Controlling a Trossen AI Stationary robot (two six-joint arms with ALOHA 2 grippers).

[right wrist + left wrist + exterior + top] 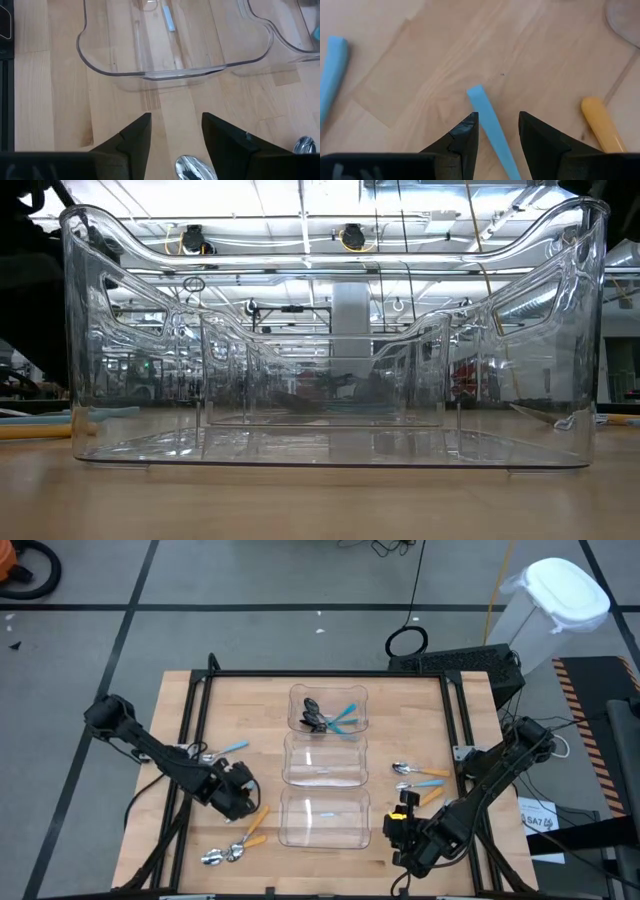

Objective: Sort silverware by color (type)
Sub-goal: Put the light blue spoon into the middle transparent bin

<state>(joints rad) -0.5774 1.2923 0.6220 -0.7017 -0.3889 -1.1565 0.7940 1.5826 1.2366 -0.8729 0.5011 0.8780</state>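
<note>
The left gripper [497, 130] sits low over the table [190, 840], its fingers [465, 137] spread with a light-blue spoon handle [490, 125] lying between them; whether they touch it cannot be told. Just beside that gripper lies an orange handle [602, 122], and on its other side, a little apart, a second blue handle [332, 75]. In the high view, two orange-handled spoons [240, 840] lie on the wood just nearer than the left gripper [240, 795], their shiny bowls together, and a blue-handled spoon [222, 749] lies just beyond it.

The right gripper [175, 135] hovers with its fingers [132, 137] spread and empty. A shiny spoon bowl [192, 167] lies directly below the gap, and another [305, 145] rests off to one side. Straight ahead of this gripper stands the nearest clear bin [115, 70], holding no spoon, with only a small light-blue strip showing at its bottom. From above, more spoons with blue and orange handles [420, 778] lie on the table just beyond the right gripper [400, 825].

Past the nearest bin [325, 820] comes the middle bin [325, 760]; nothing can be made out inside it. The farthest bin [295, 705] holds a cluster of dark-bowled spoons with light-blue handles [330, 718].
</note>
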